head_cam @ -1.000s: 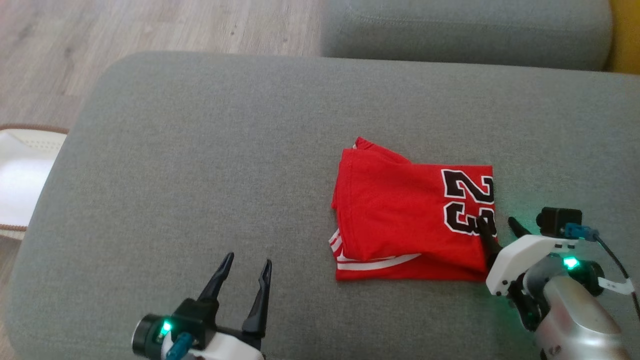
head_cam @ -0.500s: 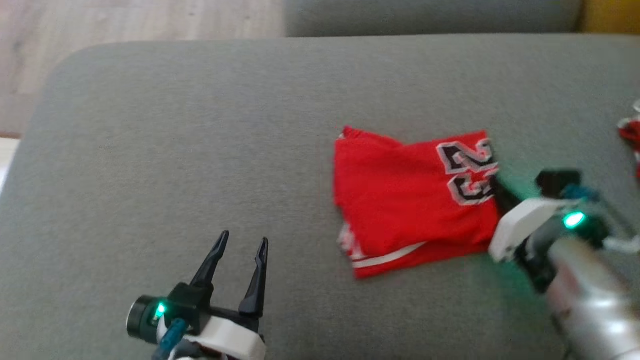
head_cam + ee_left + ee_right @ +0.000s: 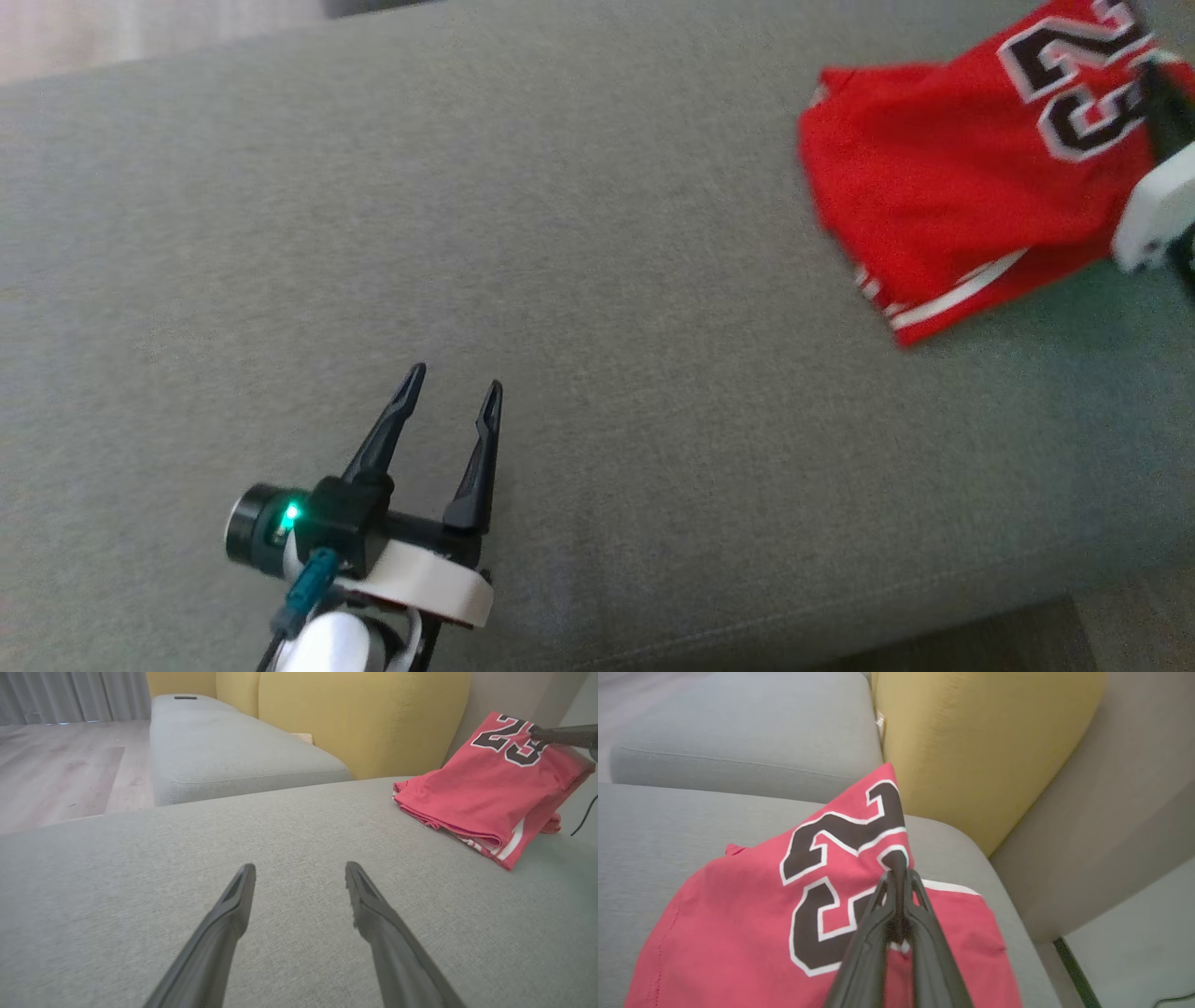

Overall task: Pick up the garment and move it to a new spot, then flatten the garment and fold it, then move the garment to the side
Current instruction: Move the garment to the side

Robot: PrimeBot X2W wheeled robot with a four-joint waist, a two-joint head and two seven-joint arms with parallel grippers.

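The garment is a folded red jersey with a black "23", at the upper right of the head view on the grey sofa seat. My right gripper is shut on its edge beside the number, lifting that side; the far end still rests on the cushion. In the left wrist view the jersey slopes up toward the right gripper's dark fingers. My left gripper hovers open over bare cushion at the lower left, far from the cloth; its fingers hold nothing.
A second grey seat section lies beyond, with yellow back cushions behind it and wooden floor to its left. A grey sofa arm rises to the right of the jersey. The seat's front edge runs along the bottom.
The right gripper shut on the jersey's edge by the number and raised it. The head camera swung, so the jersey now sits at the picture's upper right. The left gripper stayed open.
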